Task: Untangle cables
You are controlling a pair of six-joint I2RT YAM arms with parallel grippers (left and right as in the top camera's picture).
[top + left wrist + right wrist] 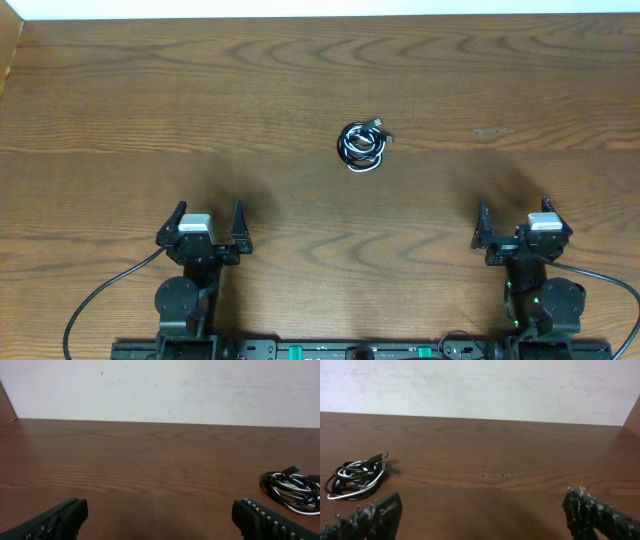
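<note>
The cables (364,146) lie as one small tangled coil of black and white cord in the middle of the wooden table, with a plug end sticking out at its upper right. In the left wrist view the cables (292,489) sit at the far right edge; in the right wrist view the cables (355,479) sit at the left. My left gripper (206,222) rests near the front left, open and empty, far from the coil. My right gripper (515,223) rests near the front right, also open with nothing between its fingers.
A white wall (165,390) rises behind the table's far edge. The thin black arm cables (100,295) curve outward from the grippers to the left and right. A faint scuff (498,475) marks the wood ahead of the right gripper.
</note>
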